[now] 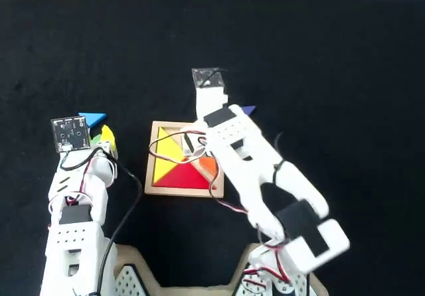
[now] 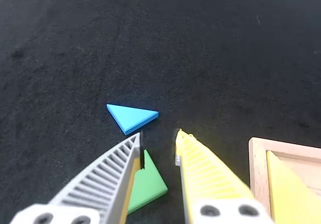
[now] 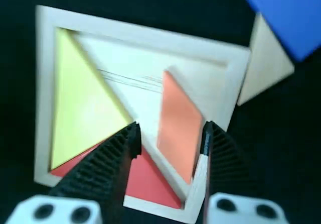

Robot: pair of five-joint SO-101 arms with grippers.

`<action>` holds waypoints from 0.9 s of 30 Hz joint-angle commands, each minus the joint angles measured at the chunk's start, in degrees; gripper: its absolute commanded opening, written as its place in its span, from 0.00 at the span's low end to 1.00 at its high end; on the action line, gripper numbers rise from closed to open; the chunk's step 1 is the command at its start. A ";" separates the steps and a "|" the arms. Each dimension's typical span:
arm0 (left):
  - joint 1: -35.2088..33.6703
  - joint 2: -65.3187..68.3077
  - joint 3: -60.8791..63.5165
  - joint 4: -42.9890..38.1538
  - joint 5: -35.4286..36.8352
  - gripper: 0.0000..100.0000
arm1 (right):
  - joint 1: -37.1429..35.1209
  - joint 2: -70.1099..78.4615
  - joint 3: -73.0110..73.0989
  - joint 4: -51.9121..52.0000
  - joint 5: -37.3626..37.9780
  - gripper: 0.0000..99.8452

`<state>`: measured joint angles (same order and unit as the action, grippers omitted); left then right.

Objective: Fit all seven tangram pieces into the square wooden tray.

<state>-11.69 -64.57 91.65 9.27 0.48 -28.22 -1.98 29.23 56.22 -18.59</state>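
The square wooden tray point(image 3: 145, 35) lies in the middle of the table and already holds three pieces: a yellow triangle point(image 3: 83, 106) on its left side, a red triangle point(image 3: 148, 179) along its near edge, and an orange parallelogram point(image 3: 178, 123) toward its right side. The right gripper point(image 3: 169, 133) hangs over the tray with its jaws moderately apart and nothing between them, one on each side of the parallelogram's near end. This looks like a stance for straightening that piece, which seems to reach the rim. The left gripper point(image 2: 158, 141) is low over the table, left of the tray, also parted and empty. It points at the gap between a light blue triangle point(image 2: 131, 117) and a green piece point(image 2: 148, 184), probably to take one of them. A dark blue piece point(image 3: 291, 13) and a pale triangle point(image 3: 266, 66) wait just beyond the tray's far right corner, so I judge four pieces remain.
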 commanded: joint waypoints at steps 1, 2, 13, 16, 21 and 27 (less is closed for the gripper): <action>0.75 -0.79 -0.48 -1.49 -0.53 0.12 | 0.88 -4.44 -1.36 -3.52 7.12 0.18; 0.75 -0.79 -0.40 -1.49 -0.53 0.12 | 0.88 -4.09 -1.45 -4.75 9.41 0.15; 0.75 -0.79 -0.31 -1.49 -0.53 0.12 | 1.23 13.32 -13.05 -2.37 14.51 0.12; 0.75 -0.79 -0.31 -1.49 -0.53 0.12 | 1.23 15.87 -15.78 0.09 14.51 0.12; 0.84 -0.79 -0.31 -1.49 -0.53 0.12 | 1.23 16.75 -15.69 2.81 14.51 0.12; 0.84 -0.79 -0.31 -1.49 -0.53 0.12 | 0.97 16.40 -13.76 9.32 11.34 0.12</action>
<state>-11.43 -64.57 91.65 9.27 0.48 -28.13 14.64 15.08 62.90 -5.67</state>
